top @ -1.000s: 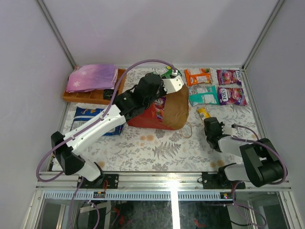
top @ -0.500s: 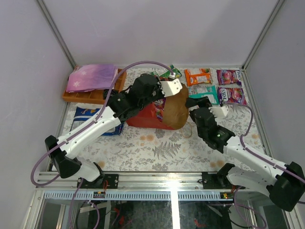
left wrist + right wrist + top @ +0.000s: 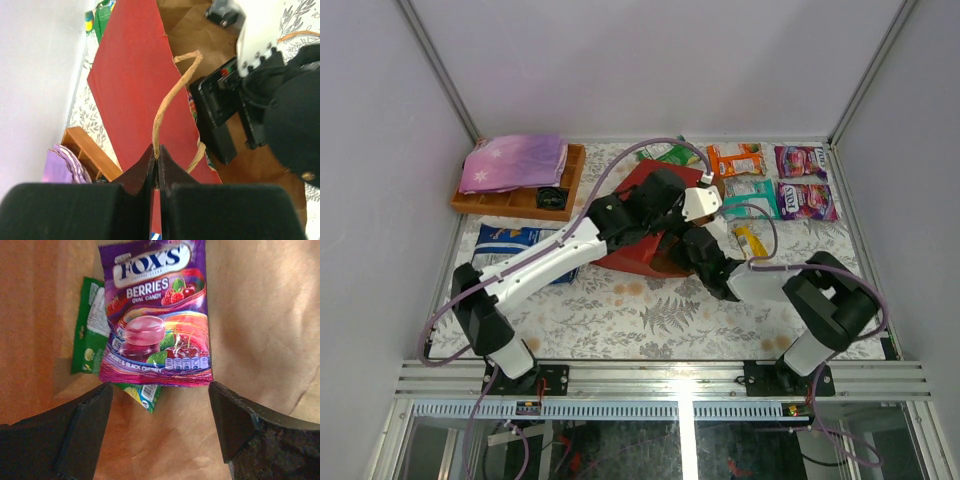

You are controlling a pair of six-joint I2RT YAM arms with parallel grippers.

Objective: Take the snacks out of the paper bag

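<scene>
The paper bag (image 3: 632, 198) lies on its side, red outside, with its brown mouth facing right. My left gripper (image 3: 156, 150) is shut on the bag's twisted paper handle (image 3: 172, 95) and holds the mouth up. My right gripper (image 3: 160, 395) is open inside the bag, its jaws standing either side of the near edge of a purple-magenta berry packet (image 3: 155, 315). That packet lies on a green packet (image 3: 89, 330), and neither is gripped. In the top view the right gripper (image 3: 692, 246) sits at the bag mouth. Other snacks lie on the table: green (image 3: 670, 153), orange (image 3: 735, 160), teal (image 3: 750, 197) and two purple (image 3: 800, 160).
A wooden tray (image 3: 525, 203) with a folded purple cloth (image 3: 513, 162) stands at the back left. A blue-and-white packet (image 3: 505, 240) lies left of the bag, under the left arm. A small yellow packet (image 3: 748, 240) lies near the right arm. Walls close in the back and sides.
The right arm swung from the table's right side into the bag's mouth and its gripper opened. The left gripper lowered the handle, tipping the bag's red side up.
</scene>
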